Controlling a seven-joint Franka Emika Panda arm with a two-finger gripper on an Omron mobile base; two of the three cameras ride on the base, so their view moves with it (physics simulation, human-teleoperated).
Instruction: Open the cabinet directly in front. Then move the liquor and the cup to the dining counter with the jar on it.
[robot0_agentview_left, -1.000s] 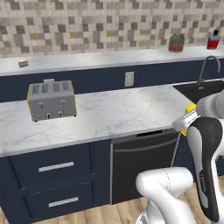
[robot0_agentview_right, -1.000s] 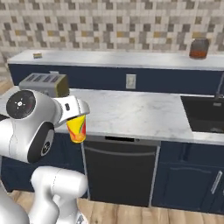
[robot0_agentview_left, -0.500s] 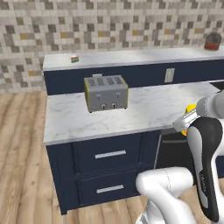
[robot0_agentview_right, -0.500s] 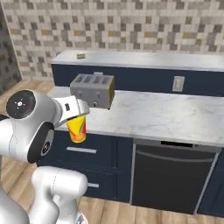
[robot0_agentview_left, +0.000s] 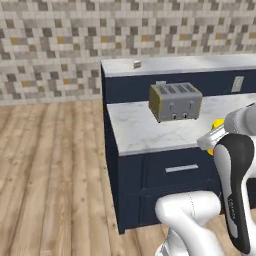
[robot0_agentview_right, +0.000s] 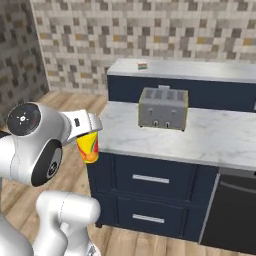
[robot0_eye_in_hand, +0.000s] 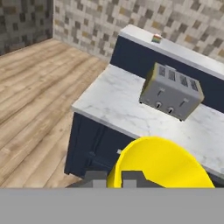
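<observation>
1. The floor (robot0_agentview_left: 50, 165) is pale wood planking; it runs out from the end of the worktop toward the tiled wall (robot0_agentview_left: 50, 45).
2. The worktop (robot0_agentview_left: 150, 131) is white marble over navy drawers (robot0_agentview_right: 150, 192), each drawer with a silver bar handle. Its end stands free, with floor beyond it.
3. The higher counter (robot0_agentview_right: 200, 70) runs behind the worktop, a pale top on a plain navy base, set a step above it.
4. The dishwasher (robot0_agentview_right: 235, 210) is a dark panel under the worktop, just beside the drawers in the right base view.
5. The toaster (robot0_agentview_left: 175, 101) is silver with four slots, standing on the worktop toward its back edge, close to the higher counter's base.
6. The gripper (robot0_agentview_right: 86, 134) hangs out in front of the worktop's edge, off its surface. The fingers are nearly together, clamped on the cup.
7. The cup (robot0_agentview_right: 88, 147) is yellow with a red-orange mark on its side. It hangs upright below the hand, level with the worktop's front edge and clear of it. In the hand view its yellow rim (robot0_eye_in_hand: 162, 164) fills the lower middle.
8. The small box (robot0_agentview_right: 142, 64), striped in colours, lies on the higher counter, behind the toaster and well apart from it.
</observation>
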